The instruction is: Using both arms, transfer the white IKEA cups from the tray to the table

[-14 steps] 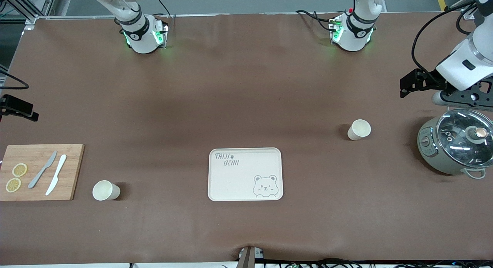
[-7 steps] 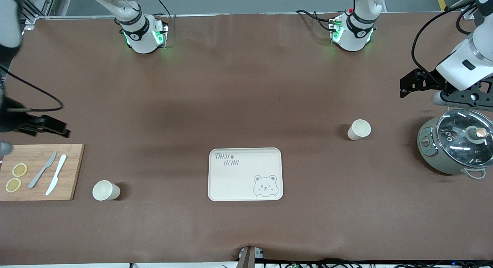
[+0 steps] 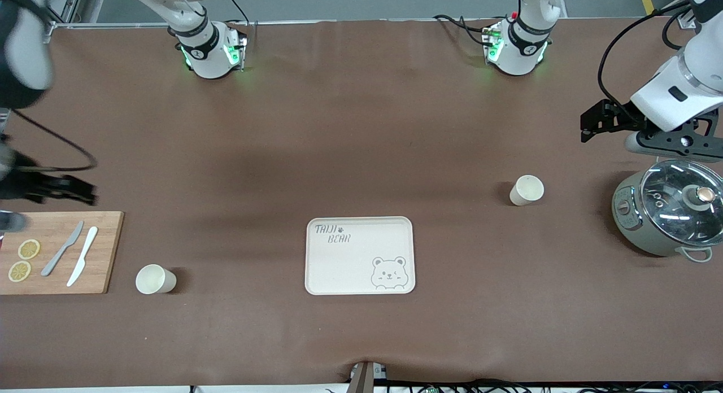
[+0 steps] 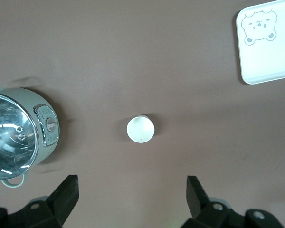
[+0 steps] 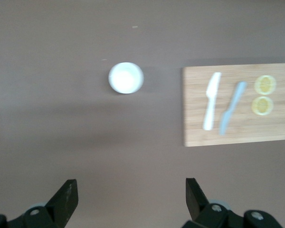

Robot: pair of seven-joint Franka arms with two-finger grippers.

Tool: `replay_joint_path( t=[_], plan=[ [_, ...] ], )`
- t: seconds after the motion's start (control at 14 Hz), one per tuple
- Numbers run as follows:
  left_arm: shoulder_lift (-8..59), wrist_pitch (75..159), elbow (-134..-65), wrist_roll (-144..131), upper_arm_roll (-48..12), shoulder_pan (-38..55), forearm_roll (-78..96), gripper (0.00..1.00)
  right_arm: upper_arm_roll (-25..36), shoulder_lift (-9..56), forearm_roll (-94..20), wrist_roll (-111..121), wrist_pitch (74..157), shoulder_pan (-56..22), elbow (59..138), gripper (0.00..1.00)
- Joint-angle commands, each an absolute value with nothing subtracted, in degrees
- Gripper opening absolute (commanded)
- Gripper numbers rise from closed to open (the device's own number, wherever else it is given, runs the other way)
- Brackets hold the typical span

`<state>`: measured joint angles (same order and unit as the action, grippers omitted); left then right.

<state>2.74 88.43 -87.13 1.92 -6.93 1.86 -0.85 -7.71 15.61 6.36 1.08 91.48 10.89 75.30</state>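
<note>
Two cream-white cups stand upright on the brown table. One cup is toward the left arm's end, beside the pot, and shows in the left wrist view. The other cup stands beside the cutting board at the right arm's end and shows in the right wrist view. My left gripper is up in the air over bare table by the pot, open and empty. My right gripper is up over the table by the cutting board, open and empty.
A white bear tray lies mid-table, between the cups. A grey-green pot with a glass lid stands at the left arm's end. A wooden cutting board holds two knives and two lemon slices.
My right arm has swung into view over the table by the cutting board. My left gripper has shifted slightly toward the middle of the table. The cups have not moved.
</note>
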Motion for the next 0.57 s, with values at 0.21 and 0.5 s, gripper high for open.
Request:
replay_joint_path(
  t=[0.21, 0.5],
  plan=[
    [1.6, 88.9, -88.1, 1.5, -7.2, 1.8, -1.6, 1.00, -8.6, 3.4, 1.3, 2.1, 92.9, 13.9, 87.8, 1.00],
    [1.7, 88.9, -88.1, 1.5, -7.2, 1.6, -1.6, 1.00, -8.5, 5.4, -5.7, -0.6, 92.7, 13.7, 86.3, 1.00]
  ],
)
